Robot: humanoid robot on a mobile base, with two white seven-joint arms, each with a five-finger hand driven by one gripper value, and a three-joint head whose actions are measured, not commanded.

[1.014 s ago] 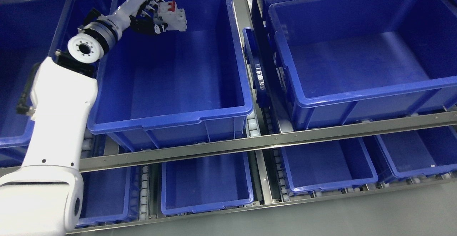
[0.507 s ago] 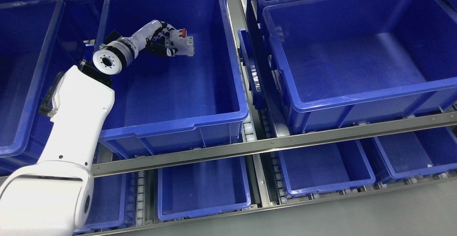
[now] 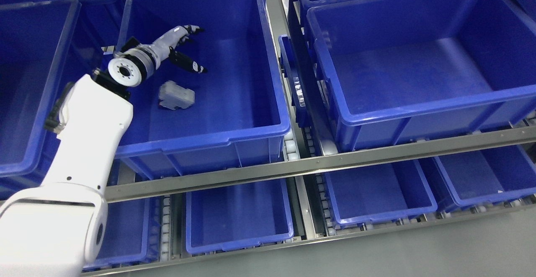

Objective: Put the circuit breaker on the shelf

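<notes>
A pale grey circuit breaker (image 3: 176,95) lies on the floor of the big blue bin (image 3: 234,136) on the upper shelf level, toward the bin's left side. My left hand (image 3: 187,47) hovers inside the same bin, above and just behind the breaker, with its fingers spread and holding nothing. A gap separates the hand from the breaker. The white left forearm (image 3: 88,130) crosses the bin's left rim. No right arm shows.
Blue bins surround the one in use: a large one (image 3: 418,105) to the right, another (image 3: 25,166) at the left, more behind. A metal shelf rail (image 3: 318,166) runs across below, with smaller bins (image 3: 238,243) on the lower level. Grey floor lies at the bottom right.
The left hand opened and let go of the breaker, which dropped to the bin floor and now lies on its side. The hand's fingers spread apart.
</notes>
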